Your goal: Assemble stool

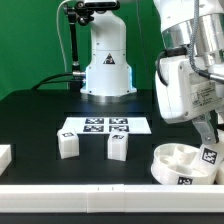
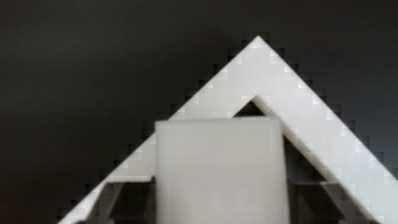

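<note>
The gripper [image 1: 207, 143] hangs over the seat [image 1: 183, 163], which lies flat on the table [image 1: 40, 120] at the exterior view's right, close to the front edge. The jaws look clenched on a tagged leg [image 1: 209, 155]. In the wrist view that leg [image 2: 217, 165] fills the middle between the two fingers. A white wedge [image 2: 258, 75] shows beyond it, and I cannot tell what that is.

The step in hand seems to be fitting this leg into the seat, and the leg's lower end is inside the seat's right part. Whether it has entered a socket cannot be seen. The next move likely calls for letting go of the leg.

Two more legs wait upright in front of the marker board [image 1: 104, 126], the first loose leg [image 1: 67, 145] and the second loose leg [image 1: 118, 146], well apart from the seat. A plain block [image 1: 4, 156] sits at the exterior view's left edge.

There is open table between the seat and the loose legs. The near edge leaves little margin, so a sideways push could slide the seat toward it.
</note>
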You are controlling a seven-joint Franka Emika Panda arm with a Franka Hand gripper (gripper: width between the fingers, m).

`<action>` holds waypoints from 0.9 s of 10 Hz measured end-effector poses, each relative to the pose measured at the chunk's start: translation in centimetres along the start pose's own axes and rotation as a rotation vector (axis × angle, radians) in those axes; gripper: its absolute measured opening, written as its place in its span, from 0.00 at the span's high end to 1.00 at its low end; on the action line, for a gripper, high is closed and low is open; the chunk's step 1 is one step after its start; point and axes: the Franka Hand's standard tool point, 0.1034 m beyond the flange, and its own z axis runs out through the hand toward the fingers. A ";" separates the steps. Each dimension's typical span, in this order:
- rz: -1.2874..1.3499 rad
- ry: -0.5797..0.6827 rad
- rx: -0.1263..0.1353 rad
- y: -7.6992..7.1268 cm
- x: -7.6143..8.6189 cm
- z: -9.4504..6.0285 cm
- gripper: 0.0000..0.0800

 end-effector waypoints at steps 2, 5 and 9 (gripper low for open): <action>-0.018 -0.002 -0.003 0.2 0.1 0.2 0.49; -0.148 0.004 -0.028 0.0 0.2 -0.4 0.21; -0.456 -0.001 -0.009 -2.4 2.0 -3.1 0.19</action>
